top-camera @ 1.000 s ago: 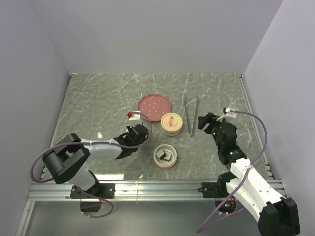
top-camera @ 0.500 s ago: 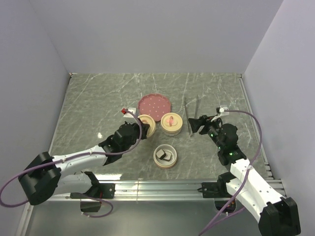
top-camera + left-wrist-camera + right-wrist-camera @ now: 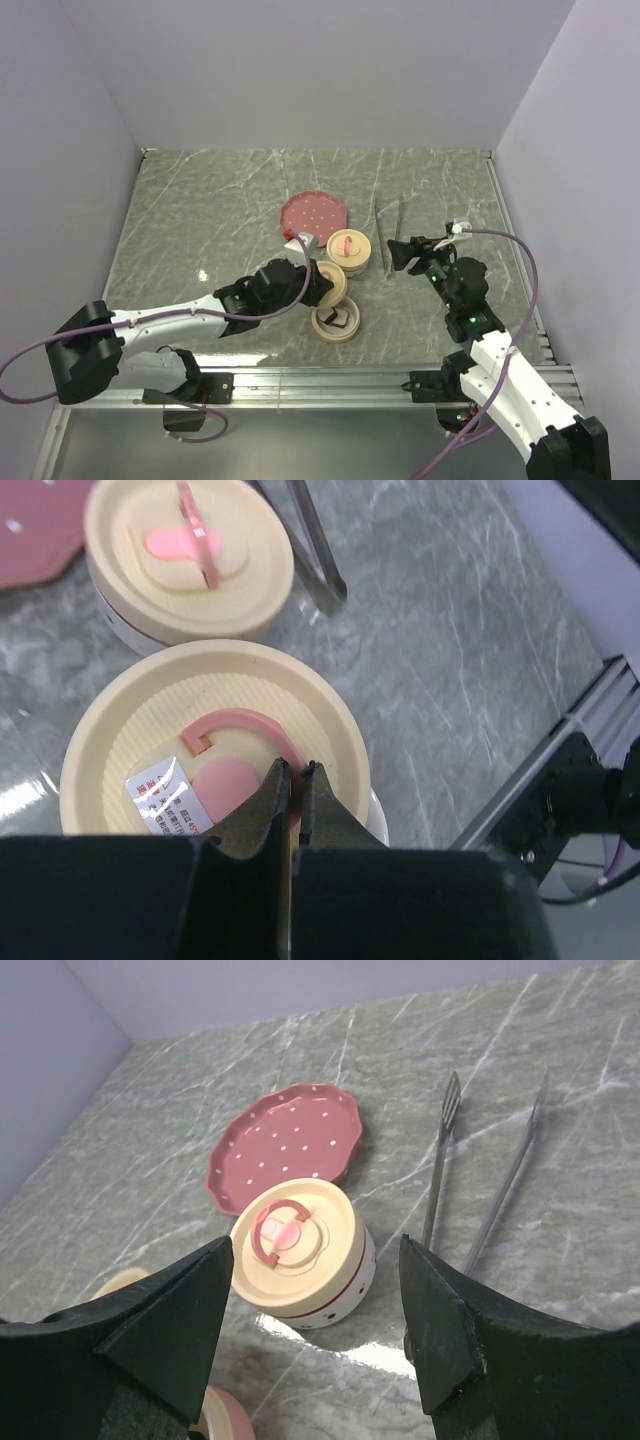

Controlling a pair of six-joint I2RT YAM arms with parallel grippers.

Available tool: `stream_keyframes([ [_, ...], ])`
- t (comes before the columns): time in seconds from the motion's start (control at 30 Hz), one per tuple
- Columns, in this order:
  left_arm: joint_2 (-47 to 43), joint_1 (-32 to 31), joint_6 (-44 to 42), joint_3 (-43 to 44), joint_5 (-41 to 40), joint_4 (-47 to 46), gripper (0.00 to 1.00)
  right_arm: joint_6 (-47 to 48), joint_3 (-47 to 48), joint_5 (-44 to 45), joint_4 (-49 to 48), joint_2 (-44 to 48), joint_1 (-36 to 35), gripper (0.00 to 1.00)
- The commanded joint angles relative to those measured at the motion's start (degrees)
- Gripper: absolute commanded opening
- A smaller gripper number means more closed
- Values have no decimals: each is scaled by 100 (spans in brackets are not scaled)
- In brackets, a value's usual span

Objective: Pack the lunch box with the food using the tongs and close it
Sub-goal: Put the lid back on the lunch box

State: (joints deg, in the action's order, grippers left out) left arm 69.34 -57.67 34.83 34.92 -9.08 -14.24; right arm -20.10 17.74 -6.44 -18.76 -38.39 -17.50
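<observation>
Left gripper (image 3: 297, 772) clamped on pink loop handle of round cream lid (image 3: 215, 730), lid overlapping edge of open round cream box (image 3: 350, 335) holding black-white food blocks (image 3: 336, 318). Right gripper (image 3: 400, 256) wide, empty; long silvery metal tongs (image 3: 480, 1175) just ahead on grey marble worktop (image 3: 200, 220), closed cream box (image 3: 300, 1250) and pink dotted plate (image 3: 285, 1145) beside

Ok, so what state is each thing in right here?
left gripper: shut on the lid
lid: held at the edge of the open box, not seated
open box: partly uncovered, food inside
closed box: shut
plate: empty
tongs: lying loose, ungripped
right gripper: open, empty
</observation>
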Motion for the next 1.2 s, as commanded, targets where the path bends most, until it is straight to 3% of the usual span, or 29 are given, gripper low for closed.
stream_keyframes([
  [0.0,27,-235,217,331,3,368,0,15,-86,195,-22,183,-26,74],
  [0.3,334,-649,481,472,-287,967,0,-47,-165,222,48,323,-26,74],
  [1.17,1248,-1422,735,525,-454,616,0,-91,-253,292,136,578,-26,75],
])
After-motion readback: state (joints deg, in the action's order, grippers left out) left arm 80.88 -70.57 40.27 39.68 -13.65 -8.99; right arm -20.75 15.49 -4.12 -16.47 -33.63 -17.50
